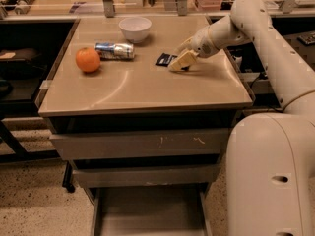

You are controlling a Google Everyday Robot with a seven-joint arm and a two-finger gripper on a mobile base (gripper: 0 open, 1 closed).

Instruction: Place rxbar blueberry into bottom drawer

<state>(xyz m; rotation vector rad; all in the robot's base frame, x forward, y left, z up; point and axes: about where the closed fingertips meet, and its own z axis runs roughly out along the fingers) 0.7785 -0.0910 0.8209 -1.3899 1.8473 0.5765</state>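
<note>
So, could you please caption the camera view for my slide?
Gripper at the rxbar on the cabinet top; bottom drawer open below.

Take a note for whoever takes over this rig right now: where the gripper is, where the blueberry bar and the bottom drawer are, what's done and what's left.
Gripper: low over the cabinet top, at the right end of the rxbar blueberry. It does not have hold of the bar yet.
Rxbar blueberry: flat on the cabinet top, to the right of the can, not lifted.
Bottom drawer: pulled out, below the two upper drawers, which are shut.
Done: drawer open, gripper at the bar.
Left: grasp and lift the bar, carry it down past the front edge and set it in the bottom drawer.
</note>
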